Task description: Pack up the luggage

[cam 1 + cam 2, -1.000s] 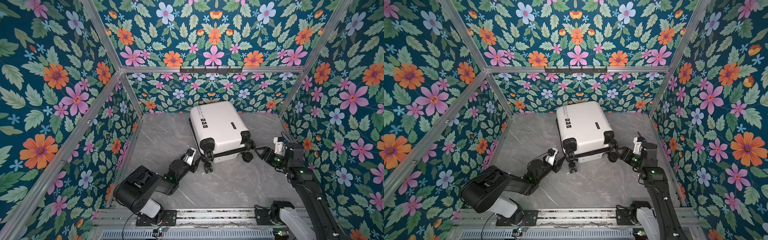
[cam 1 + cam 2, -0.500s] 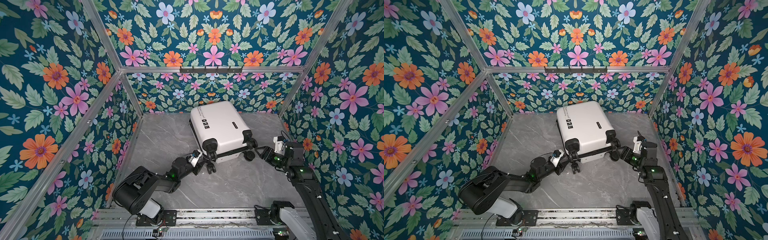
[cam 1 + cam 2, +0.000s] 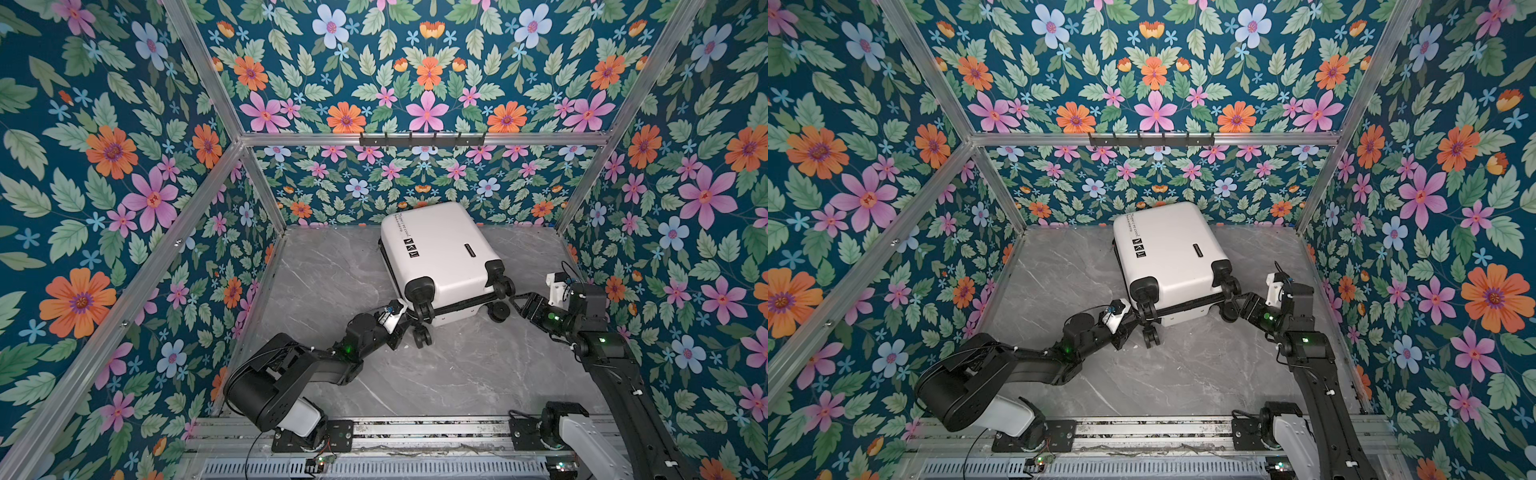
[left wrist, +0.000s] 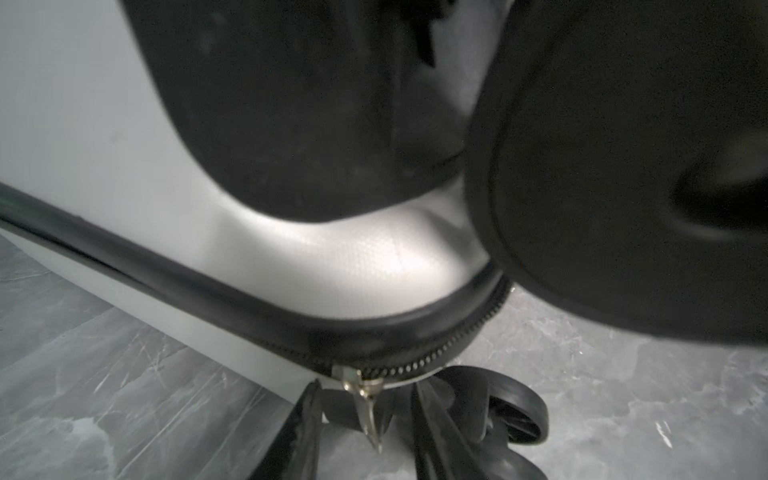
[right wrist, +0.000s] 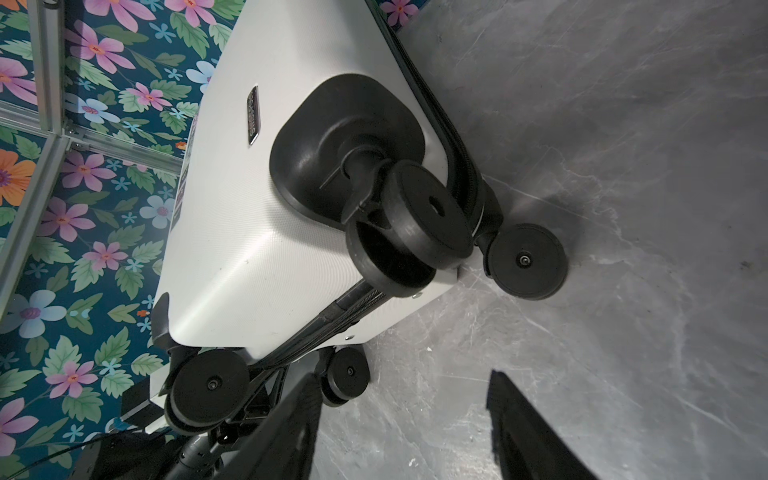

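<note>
On the grey table (image 3: pixel 332 291) the luggage (image 3: pixel 436 249) lies flat, just far of centre. The right gripper (image 5: pixel 403 374) hangs wide open and empty by its near-right corner. The left gripper (image 4: pixel 365 386) straddles the zip pull (image 4: pixel 368 411) at the near-left corner, jaws part open, seemingly not pinching it.

Landmark: luggage (image 3: pixel 436 253), closed, flat on grey table (image 3: pixel 332 282)
Left of luggage: bare table, passable
Right of luggage: bare strip, narrower
Behind luggage: flowered wall (image 3: pixel 415 183) close, no clear way
Near end of luggage: black wheels (image 3: pixel 422 336) jut out; left gripper (image 4: pixel 365 384) crowds one corner, right gripper (image 5: pixel 402 374) the other; bare table between them
</note>
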### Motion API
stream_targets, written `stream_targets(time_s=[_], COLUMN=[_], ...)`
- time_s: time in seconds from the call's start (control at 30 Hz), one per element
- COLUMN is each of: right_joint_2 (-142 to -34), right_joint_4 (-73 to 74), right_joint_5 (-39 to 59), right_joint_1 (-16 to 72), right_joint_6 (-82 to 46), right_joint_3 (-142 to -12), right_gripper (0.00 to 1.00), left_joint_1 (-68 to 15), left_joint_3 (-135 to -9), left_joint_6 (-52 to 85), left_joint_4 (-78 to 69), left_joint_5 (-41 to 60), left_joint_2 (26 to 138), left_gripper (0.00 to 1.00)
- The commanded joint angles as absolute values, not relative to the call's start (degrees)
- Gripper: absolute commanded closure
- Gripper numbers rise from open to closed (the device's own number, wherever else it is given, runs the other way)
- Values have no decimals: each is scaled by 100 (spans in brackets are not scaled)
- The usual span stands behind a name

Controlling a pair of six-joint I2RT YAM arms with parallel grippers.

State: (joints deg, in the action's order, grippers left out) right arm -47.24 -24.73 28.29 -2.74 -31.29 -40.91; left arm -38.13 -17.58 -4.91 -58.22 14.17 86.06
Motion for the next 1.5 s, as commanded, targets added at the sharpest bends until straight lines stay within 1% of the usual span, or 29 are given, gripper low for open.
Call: stream_targets(time_s=[0.0,0.5,0.6,0.67,0.7,0.73,0.87,0.93,1.07,1.17,1.27,1.47], right_joint_2=[-4702,-4667,-4697,-4775,-4821,-4894,-5248,-5474,-6082,-6589,-6958,-7243], right_joint_4=[-2505,-2615,-2743,-2865,-2909,-2986,-3215,-3296,-3516,-3817,-4165,-4190], right_joint_5=[2884,2803,2686,2576,2525,2468,2323,2094,1583,1197,935,792], right_joint_1=[-268,-268,-268,-268,-268,-270,-249,-106,610,962,993,1002], right_joint_6=[-3111,-3055,-2977,-2875,-2827,-2773,-2516,-2367,-1978,-1710,-1555,-1392], right_joint_3=[-4113,-4170,-4240,-4325,-4377,-4459,-4819,-5019,-5479,-5882,-6170,-6283], right_gripper=[35,35,23,9,4,1,1,1,2,7,9,9], left_joint_1=[-3814,-3822,-3823,-3823,-3823,-3823,-3823,-3823,-3823,-3823,-3823,-3780], left_joint_3=[-1828,-2041,-1997,-1976,-1971,-1968,-1951,-1934,-1864,-1846,-1823,-1765], left_joint_6=[-589,-626,-616,-594,-581,-570,-545,-545,-537,-536,-536,-512], left_joint_4=[-5871,-5538,-5537,-5537,-5529,-5519,-5385,-5285,-5106,-4955,-4792,-4676], left_joint_5=[1293,1334,1260,1200,1175,1171,1100,1041,951,910,859,738], left_joint_2=[8614,8509,8435,8381,8347,8315,8164,8060,7865,7777,7676,7532], left_gripper=[66,90,93,99,100,100,100,100,100,100,100,100])
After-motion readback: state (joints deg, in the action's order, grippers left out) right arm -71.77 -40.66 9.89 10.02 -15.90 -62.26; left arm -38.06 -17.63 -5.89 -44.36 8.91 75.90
